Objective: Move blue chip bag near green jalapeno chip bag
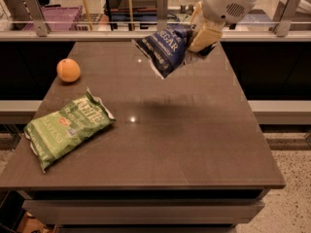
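The brown table point(194, 144) fills most of the view, its top smooth and glossy with small light reflections. A railing with metal posts point(97, 27) runs behind its far edge.

The robot's white arm point(228, 1) comes in at 1 o'clock, above the table's far right corner.

The green jalapeno chip bag point(68, 127) lies flat on the table at 8 o'clock from the table's centre, close to the left edge. It is bright green with white lettering and a small red mark near its middle. Its long axis runs from 8 o'clock to 2 o'clock, and the end with the large white brand lettering points toward 2 o'clock.

The blue chip bag point(163, 47) hangs in the air over the far part of the table, at 12 o'clock from the centre, and touches nothing but the gripper. It is dark navy foil, crumpled, with white letters ending in "EGAR" and a white edge along its low corner. Its long axis tilts roughly from 8 o'clock to 2 o'clock; the held end is at the upper right and the free end droops toward 7 o'clock. A soft shadow point(165, 106) lies on the table beneath it.

The gripper point(201, 38) is at the bag's right end, its pale fingers point(206, 33) clamped on the foil.

An orange point(68, 70) sits at 10 o'clock, well apart from the blue bag and near the green one.
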